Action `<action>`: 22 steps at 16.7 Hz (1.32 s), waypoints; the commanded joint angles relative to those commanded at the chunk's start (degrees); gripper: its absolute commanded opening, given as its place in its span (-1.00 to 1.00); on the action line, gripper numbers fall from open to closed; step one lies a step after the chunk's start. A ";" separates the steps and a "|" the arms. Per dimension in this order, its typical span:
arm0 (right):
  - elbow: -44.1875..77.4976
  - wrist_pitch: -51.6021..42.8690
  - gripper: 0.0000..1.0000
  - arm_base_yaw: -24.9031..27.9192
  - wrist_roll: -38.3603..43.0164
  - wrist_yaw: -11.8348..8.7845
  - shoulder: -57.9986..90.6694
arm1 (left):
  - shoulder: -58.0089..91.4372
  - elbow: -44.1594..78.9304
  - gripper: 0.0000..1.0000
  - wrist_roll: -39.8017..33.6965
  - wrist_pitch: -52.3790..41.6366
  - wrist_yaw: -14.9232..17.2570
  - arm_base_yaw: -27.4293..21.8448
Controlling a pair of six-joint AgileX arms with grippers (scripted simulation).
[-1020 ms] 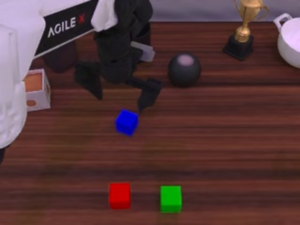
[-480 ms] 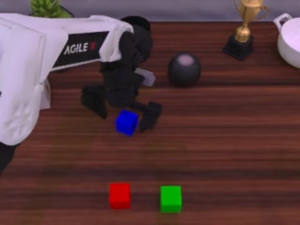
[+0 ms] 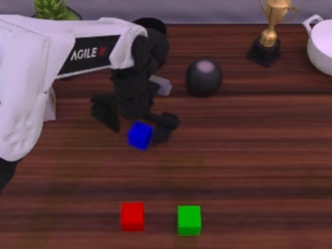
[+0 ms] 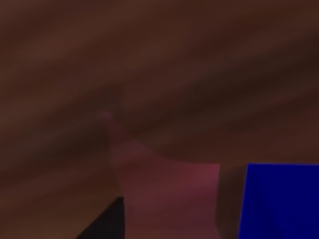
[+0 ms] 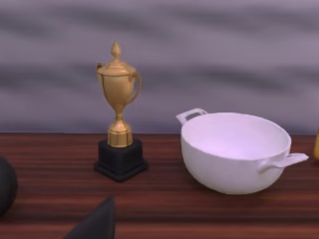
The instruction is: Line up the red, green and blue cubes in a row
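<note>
A wooden desk seen from above. The left gripper is low over the blue cube, near the middle of the desk, its dark fingers spread apart on either side of the cube, not clamped on it. The red cube and green cube sit near each other along the front edge, red to the left. The right arm is out of sight from above; its wrist camera faces a gold trophy and a white pot.
</note>
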 joint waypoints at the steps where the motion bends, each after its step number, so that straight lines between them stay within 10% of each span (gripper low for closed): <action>1: 0.00 0.00 1.00 0.00 0.00 0.00 0.00 | 0.00 0.00 0.25 0.00 0.00 0.00 0.00; 9: 0.00 0.00 1.00 0.00 0.00 0.00 0.00 | 0.00 0.00 -0.96 0.00 0.00 0.00 0.00; 22: 0.00 0.00 1.00 0.00 0.00 0.00 0.00 | -2.07 3.56 -1.00 -0.01 -4.64 -0.09 0.44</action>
